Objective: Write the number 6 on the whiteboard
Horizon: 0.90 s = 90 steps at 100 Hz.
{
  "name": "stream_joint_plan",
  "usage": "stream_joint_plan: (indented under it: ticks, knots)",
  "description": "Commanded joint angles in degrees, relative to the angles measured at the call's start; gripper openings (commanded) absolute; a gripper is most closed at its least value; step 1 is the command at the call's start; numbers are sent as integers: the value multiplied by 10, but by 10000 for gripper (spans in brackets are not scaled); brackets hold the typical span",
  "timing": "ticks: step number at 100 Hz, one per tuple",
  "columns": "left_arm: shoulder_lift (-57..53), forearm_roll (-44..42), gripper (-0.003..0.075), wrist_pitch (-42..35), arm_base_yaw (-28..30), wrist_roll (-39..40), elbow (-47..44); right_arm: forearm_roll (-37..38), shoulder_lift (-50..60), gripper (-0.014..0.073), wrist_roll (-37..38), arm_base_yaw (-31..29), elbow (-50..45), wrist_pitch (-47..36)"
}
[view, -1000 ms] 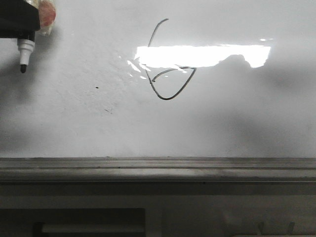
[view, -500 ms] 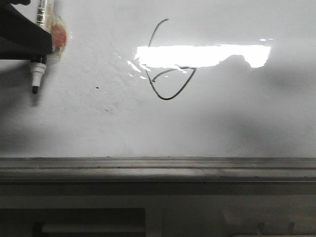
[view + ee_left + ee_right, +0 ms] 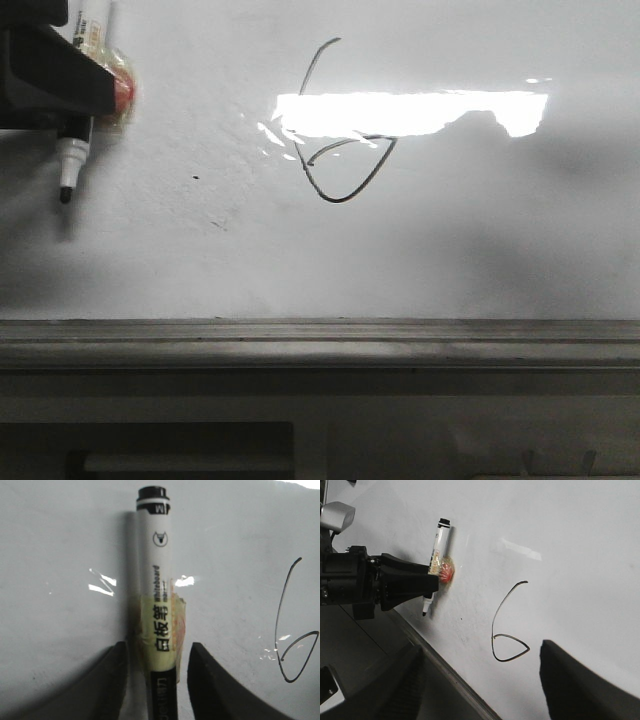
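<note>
Leftmost, the left gripper (image 3: 75,85) clamps a white marker (image 3: 68,165), tip down and apparently just off the whiteboard (image 3: 480,240). Further right, the number 6 (image 3: 345,140) sits near the board's middle, crossing the glare. Rightmost, the right gripper (image 3: 480,680) hangs spread wide, holding nothing.

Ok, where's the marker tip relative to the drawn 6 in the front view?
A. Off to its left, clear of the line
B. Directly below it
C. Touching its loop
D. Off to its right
A: the marker, held in the left gripper, sits far left of the number 6 on the whiteboard.
</note>
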<state>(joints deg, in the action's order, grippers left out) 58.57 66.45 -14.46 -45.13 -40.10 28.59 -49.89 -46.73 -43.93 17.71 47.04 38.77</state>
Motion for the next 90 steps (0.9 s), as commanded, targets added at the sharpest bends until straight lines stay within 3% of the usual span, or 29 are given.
stream_joint_plan:
  ticks: [1,24,39,46,53,59,66,74,88,90]
  knots:
    - [-5,-8,363,-20,-2,1,14,-24,5,437,-2,-2,14,-28]
    - [-27,-10,386,-20,-2,-29,14,-24,5,437,-2,-2,14,-28]
    - [-87,-10,483,-16,-2,-71,14,-24,6,437,-2,-2,14,-33]
    - [-125,-10,482,-7,-2,-100,14,-24,12,430,2,-2,14,-40]
    - [-163,-10,474,11,-2,-132,14,-24,22,373,5,-2,14,-47]
    - [-191,-10,457,26,-2,-158,14,-24,37,268,6,-2,9,-58]
    - [-223,-10,402,32,-2,-180,13,-24,62,109,6,-2,-5,-73]
    - [-253,-10,279,41,-2,-196,13,-24,101,-75,6,-2,-33,-110]
    - [-287,-10,-24,88,-2,-234,12,-21,179,-64,5,-2,-96,-188]
    - [-289,-10,-18,98,-2,-241,10,-21,191,-64,1,-2,-107,-197]
